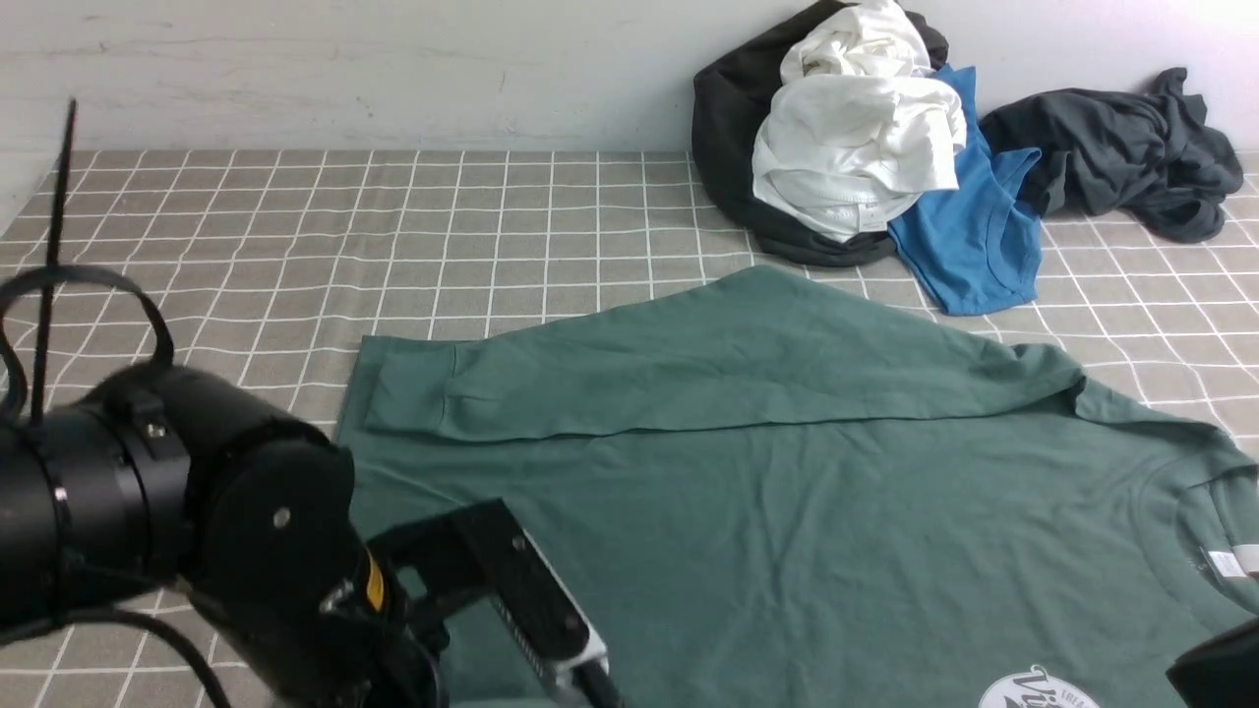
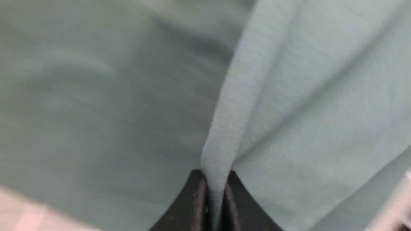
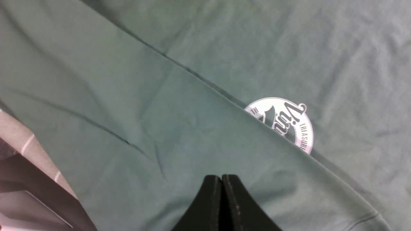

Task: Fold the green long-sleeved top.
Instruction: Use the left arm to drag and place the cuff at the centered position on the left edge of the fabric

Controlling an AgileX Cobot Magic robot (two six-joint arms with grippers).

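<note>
The green long-sleeved top (image 1: 787,492) lies flat on the checked tablecloth, neck and white tag (image 1: 1225,562) to the right. Its far sleeve (image 1: 689,374) is folded across the body. The white round logo (image 1: 1038,688) shows at the bottom edge. My left gripper (image 2: 215,175) is shut on a raised pinch of the green fabric (image 2: 234,106) near the top's lower left. My right gripper (image 3: 221,176) is shut with nothing between its fingers. It hovers over a green layer (image 3: 144,122) that covers part of the logo (image 3: 289,122).
A pile of clothes sits at the back right against the wall: a black garment (image 1: 728,128), white ones (image 1: 856,138), a bright blue tee (image 1: 974,236) and a dark grey garment (image 1: 1121,157). Bare checked cloth (image 1: 295,226) spreads across the back left.
</note>
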